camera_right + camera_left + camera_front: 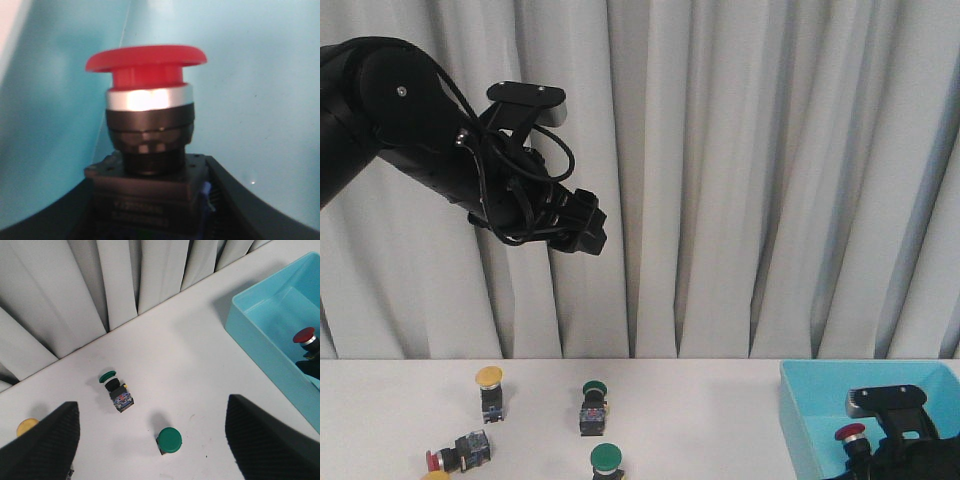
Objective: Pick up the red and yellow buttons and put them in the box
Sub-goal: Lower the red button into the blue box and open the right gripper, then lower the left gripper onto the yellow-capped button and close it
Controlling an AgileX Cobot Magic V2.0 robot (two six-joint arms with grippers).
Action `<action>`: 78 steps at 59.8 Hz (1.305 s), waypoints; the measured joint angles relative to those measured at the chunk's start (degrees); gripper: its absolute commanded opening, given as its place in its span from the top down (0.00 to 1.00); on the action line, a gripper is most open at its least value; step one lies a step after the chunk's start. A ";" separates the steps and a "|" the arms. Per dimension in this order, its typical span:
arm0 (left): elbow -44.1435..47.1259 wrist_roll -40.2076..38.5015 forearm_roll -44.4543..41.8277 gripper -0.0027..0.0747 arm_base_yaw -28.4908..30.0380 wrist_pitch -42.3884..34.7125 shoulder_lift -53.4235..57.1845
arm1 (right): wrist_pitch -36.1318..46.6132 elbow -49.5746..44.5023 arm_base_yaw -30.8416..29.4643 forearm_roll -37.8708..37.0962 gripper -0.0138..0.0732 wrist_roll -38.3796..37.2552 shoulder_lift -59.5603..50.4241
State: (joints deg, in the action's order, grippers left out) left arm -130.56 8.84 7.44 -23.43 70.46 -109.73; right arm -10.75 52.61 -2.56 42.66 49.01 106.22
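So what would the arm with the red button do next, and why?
Probably open its fingers and let go. The right gripper holds the red button by its dark body, already inside the box, with blue walls all around it. The left gripper hangs open above the table, holding nothing.

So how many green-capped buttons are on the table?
2. One green button lies on its side mid-table, right of the yellow button; the other green button sits nearer the robot, at the front view's lower edge. More may lie out of frame.

Red button [145, 62], turquoise box [800, 420]
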 measured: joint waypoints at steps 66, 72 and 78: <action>7.23 -10.21 -11.08 0.22 4.10 1.84 0.71 | -15.35 10.93 0.00 -3.89 0.26 -6.10 -24.75; 13.06 -11.41 -12.18 0.22 6.52 1.77 1.35 | -17.24 10.93 0.00 -3.89 0.26 -6.44 -28.68; 19.76 -11.79 -12.40 0.22 8.48 -0.20 1.35 | -18.38 10.93 0.00 -3.93 0.26 -6.70 -32.06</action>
State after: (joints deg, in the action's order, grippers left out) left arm -110.79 -2.95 -4.96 -14.95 70.26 -108.38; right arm -29.12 63.55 -2.56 38.73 42.31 74.17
